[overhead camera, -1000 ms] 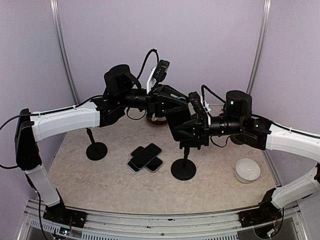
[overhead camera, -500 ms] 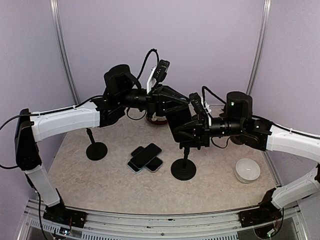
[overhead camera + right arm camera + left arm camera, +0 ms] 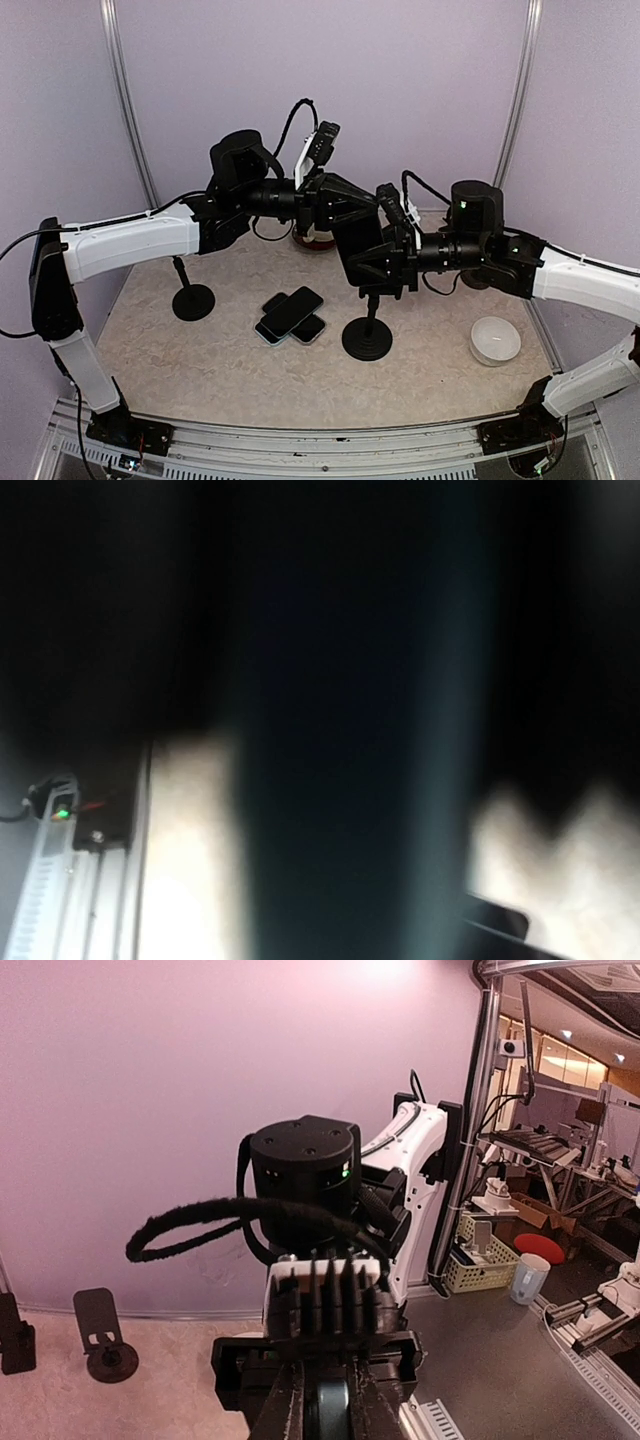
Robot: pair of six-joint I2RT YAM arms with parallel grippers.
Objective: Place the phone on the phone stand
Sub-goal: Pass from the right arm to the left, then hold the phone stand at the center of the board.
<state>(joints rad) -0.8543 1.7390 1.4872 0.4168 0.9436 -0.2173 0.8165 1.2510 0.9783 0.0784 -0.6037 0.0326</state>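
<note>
While the phone (image 3: 358,250) hangs above the phone stand (image 3: 367,336), we have yet to seat it. Our left end effector (image 3: 327,1410) clamps its edge; of the right end effector (image 3: 402,250) we cannot tell.
</note>
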